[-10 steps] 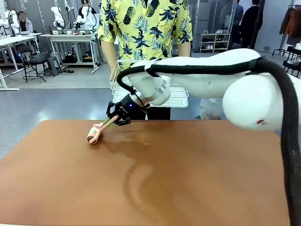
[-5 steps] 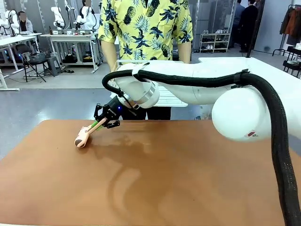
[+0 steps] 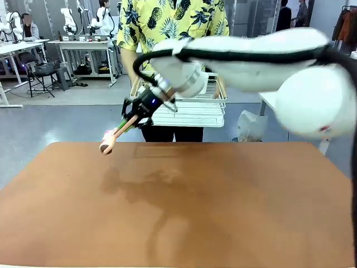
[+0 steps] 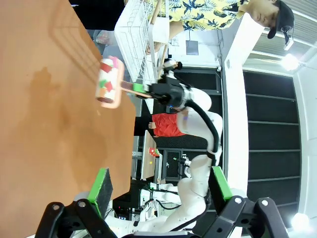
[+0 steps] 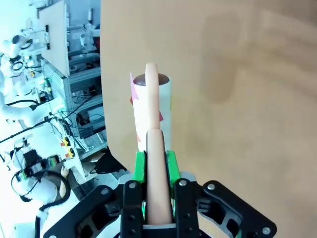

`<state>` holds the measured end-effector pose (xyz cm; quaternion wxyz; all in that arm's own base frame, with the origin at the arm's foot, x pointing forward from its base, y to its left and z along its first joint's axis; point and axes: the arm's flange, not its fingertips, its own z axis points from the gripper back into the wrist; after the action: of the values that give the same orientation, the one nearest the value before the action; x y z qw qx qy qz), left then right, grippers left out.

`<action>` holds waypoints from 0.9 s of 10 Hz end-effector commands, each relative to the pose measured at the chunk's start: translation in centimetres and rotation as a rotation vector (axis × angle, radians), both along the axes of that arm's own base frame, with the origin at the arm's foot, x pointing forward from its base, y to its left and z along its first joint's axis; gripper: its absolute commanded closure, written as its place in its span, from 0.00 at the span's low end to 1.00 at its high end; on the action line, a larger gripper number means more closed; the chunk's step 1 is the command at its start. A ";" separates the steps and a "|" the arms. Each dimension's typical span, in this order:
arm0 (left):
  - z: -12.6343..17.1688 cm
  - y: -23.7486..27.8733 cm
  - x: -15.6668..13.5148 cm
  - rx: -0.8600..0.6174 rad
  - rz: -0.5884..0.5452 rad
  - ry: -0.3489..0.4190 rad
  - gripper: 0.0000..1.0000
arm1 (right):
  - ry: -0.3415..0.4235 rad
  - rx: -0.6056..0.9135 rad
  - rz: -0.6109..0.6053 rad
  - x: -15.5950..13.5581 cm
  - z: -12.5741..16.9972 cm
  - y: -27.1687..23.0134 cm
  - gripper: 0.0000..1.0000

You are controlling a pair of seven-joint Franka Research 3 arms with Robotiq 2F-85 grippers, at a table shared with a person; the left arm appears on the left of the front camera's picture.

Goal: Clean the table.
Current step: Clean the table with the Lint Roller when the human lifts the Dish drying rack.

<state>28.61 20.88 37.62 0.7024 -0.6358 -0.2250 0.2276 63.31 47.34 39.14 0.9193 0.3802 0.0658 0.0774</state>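
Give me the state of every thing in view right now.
right gripper: shut on the lint roller handle.
lint roller: held clear of the table, head tilted down.
left gripper: open, nothing between its fingers.
table: roller not touching it.
white wire dish rack: held by the person beyond the far edge.

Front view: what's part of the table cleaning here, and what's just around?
In the job:
- table
- pink-handled roller, clamped in the right gripper and held just above the table's far left part

Just around:
- white wire rack beyond the far edge
- person standing behind the rack
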 end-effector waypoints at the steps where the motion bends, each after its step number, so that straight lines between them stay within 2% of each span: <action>1: 0.1 0.2 -0.4 0.008 -0.014 -0.020 0.00 | -0.024 -0.132 0.030 -6.5 3.5 -6.4 0.79; 2: 0.1 0.2 -0.4 0.008 -0.014 -0.020 0.00 | -0.070 -0.208 -0.019 -7.5 5.5 -8.3 0.79; 3: 0.1 0.2 -0.4 0.008 -0.014 -0.020 0.00 | -0.088 -0.216 -0.068 -8.2 7.1 -10.1 0.79; 5: 0.1 0.2 -0.4 0.008 -0.014 -0.020 0.00 | -0.103 -0.258 -0.110 -8.8 8.4 -12.4 0.79; 7: 0.1 0.2 -0.4 0.008 -0.014 -0.020 0.00 | -0.128 -0.503 -0.173 -9.9 10.7 -17.1 0.79; 9: 0.1 0.2 -0.4 0.008 -0.014 -0.020 0.00 | -0.156 -0.732 -0.229 -13.8 12.6 -22.7 0.79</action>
<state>28.59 20.90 37.62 0.7022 -0.6358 -0.2253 0.2279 52.91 26.19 50.86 0.9955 0.0908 -0.0254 0.0068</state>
